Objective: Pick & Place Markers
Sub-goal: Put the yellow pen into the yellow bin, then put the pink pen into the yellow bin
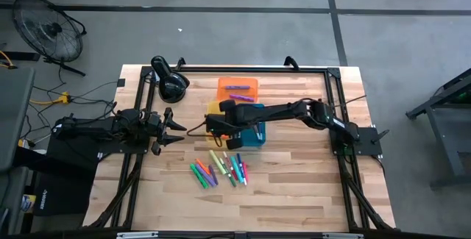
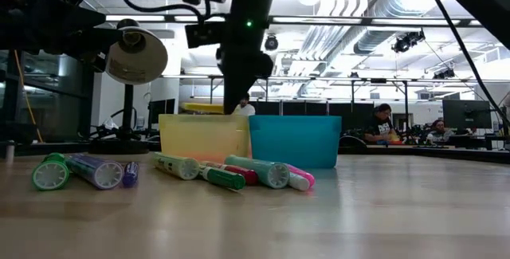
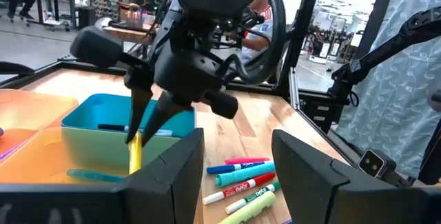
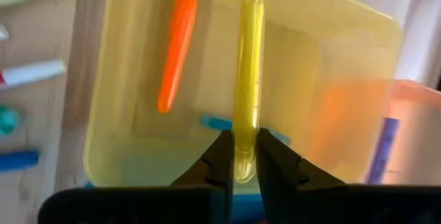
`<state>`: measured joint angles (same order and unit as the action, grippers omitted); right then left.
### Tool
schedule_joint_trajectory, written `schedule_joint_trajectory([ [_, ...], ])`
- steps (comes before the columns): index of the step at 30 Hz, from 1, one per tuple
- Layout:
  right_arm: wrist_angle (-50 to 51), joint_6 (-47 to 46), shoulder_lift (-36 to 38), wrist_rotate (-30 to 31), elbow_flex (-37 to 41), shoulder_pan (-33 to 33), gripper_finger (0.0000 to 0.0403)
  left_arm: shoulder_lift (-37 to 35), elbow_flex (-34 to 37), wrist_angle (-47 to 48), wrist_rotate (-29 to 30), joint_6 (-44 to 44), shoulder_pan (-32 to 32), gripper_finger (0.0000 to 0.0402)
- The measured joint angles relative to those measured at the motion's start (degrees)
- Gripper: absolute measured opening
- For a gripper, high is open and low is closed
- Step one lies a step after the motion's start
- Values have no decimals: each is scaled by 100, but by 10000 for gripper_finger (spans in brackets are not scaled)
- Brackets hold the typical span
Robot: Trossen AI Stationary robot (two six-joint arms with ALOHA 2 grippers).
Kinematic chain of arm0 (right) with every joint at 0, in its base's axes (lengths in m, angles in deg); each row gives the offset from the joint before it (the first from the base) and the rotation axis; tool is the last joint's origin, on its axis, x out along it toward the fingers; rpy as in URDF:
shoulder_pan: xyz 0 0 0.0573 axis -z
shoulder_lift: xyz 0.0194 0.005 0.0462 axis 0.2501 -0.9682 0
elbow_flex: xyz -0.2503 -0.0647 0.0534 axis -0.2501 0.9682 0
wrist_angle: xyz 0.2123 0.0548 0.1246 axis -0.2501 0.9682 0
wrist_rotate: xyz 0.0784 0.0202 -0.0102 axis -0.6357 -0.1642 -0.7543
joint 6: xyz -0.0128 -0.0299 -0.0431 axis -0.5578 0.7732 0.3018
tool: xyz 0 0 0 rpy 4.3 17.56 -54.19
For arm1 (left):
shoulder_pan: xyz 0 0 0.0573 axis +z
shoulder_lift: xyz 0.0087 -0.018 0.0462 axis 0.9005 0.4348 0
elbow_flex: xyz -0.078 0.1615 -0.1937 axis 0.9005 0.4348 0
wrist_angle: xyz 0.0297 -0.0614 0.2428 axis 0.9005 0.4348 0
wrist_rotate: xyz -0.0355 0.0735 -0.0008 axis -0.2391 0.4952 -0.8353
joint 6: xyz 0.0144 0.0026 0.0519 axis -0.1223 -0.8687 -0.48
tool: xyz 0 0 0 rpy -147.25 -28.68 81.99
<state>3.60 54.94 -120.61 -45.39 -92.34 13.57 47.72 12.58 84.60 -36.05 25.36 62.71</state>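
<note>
My right gripper hangs over the yellow tray, shut on a yellow marker. An orange marker lies in that tray. Several markers in green, purple, blue, red and pink lie loose on the wooden table, nearer the front edge than the trays. A purple marker lies in the orange tray behind, and the blue tray stands beside the yellow one. My left gripper waits open at the table's left, pointing level toward the trays. My right gripper pinches the yellow marker's upper end between its two fingers. The fingers come from above, slanting down, and lie in line with the marker. The marker hangs nearly upright below the fingertips, over the yellow tray.
A black desk lamp stands at the far left of the table. A black frame rail runs along the far edge. Bare wood lies toward the near right. People sit in the room beyond.
</note>
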Motion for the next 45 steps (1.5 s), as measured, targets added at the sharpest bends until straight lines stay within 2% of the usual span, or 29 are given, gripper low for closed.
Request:
schedule_joint_trajectory([
  [12, -229, -254, 2, -418, 169, 18, 52, -1, 0, 0, 0, -1, 0, 170],
  [22, -229, -246, 2, -419, 169, 14, 57, -1, 0, 0, 1, -1, 0, 170],
  [30, -251, -246, 2, -413, 169, 13, 81, -1, 0, 0, 0, -1, 0, 170],
  [33, -251, -247, 2, -223, 169, -43, 92, -1, 0, 0, 0, -1, 0, 170],
  [39, -146, -259, 96, 703, 164, -452, 103, 0, 0, 0, 1, 1, 0, 170],
  [45, -49, -279, 157, 597, 160, -953, 103, -1, 0, 0, 0, -1, 0, 170],
])
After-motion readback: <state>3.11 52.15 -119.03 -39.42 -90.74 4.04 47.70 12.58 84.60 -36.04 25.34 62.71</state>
